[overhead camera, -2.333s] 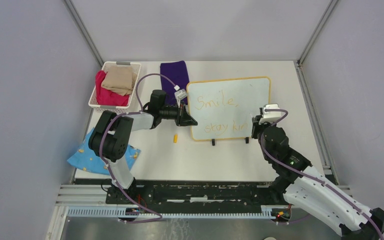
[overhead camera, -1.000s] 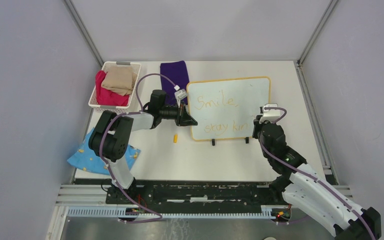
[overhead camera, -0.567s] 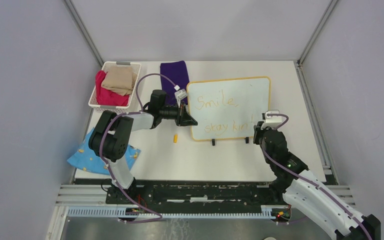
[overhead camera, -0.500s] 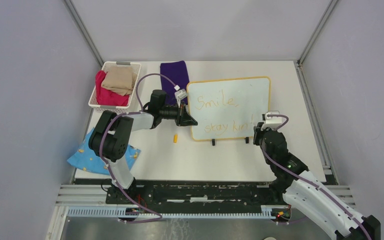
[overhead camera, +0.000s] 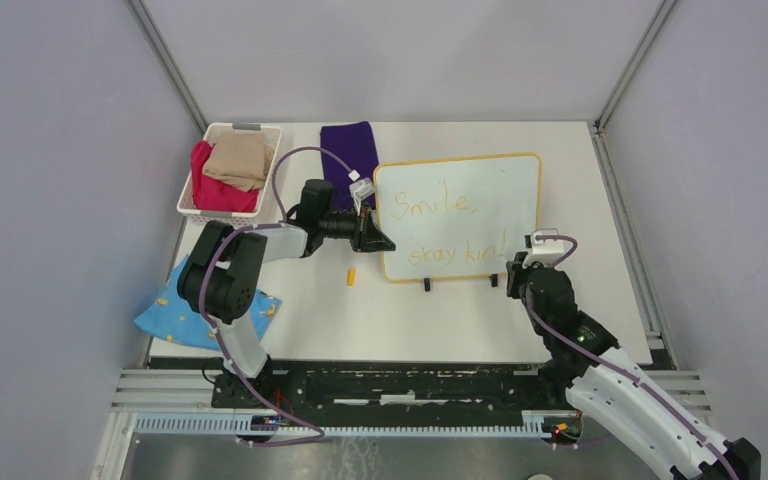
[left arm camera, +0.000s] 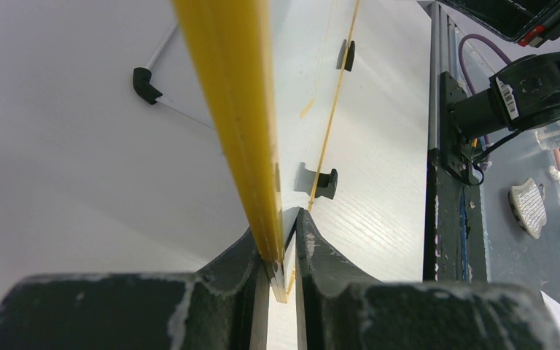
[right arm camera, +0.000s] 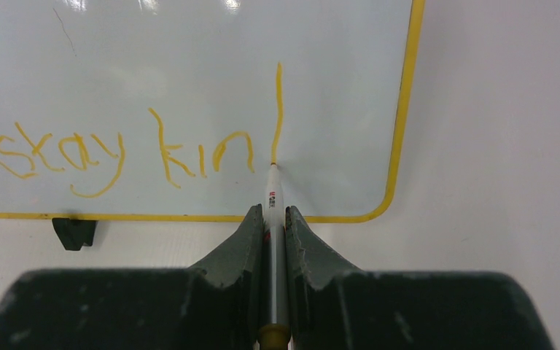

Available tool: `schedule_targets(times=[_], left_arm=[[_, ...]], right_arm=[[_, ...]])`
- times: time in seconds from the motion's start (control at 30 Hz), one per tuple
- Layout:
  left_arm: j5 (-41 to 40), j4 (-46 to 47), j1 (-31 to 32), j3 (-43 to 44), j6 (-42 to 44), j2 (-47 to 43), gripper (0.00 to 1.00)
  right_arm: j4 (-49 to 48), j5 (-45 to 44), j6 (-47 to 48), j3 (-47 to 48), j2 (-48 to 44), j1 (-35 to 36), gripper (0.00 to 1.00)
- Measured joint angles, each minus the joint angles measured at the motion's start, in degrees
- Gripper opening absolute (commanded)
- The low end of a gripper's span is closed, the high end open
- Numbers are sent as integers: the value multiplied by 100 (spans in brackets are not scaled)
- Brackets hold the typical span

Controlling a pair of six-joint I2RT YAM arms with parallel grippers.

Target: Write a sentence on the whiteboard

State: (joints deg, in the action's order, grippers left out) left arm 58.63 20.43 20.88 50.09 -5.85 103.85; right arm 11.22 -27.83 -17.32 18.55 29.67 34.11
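Whiteboard [overhead camera: 490, 190] could tip if right pincer [right arm camera: 274, 213], gripping the marker [right arm camera: 273, 186], presses hard; left pincer [left arm camera: 281, 232] clamps only its edge.

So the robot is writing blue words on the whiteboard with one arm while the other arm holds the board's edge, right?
Not blue. The right wrist view shows the sentence in orange-yellow. The rest holds: the right gripper grips the marker with its tip at the whiteboard, and the left gripper clamps the board's yellow edge.
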Motion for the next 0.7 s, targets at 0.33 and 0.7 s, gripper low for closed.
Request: schedule_targets(times=[0.33,0.7], left_arm=[[0,-4,0,2,0,0,2],[-28,7,22,20,0,4,2]], right_arm=[[94,61,-68,-81,-131,0,0],[94,-2,92,149,271,0,0]])
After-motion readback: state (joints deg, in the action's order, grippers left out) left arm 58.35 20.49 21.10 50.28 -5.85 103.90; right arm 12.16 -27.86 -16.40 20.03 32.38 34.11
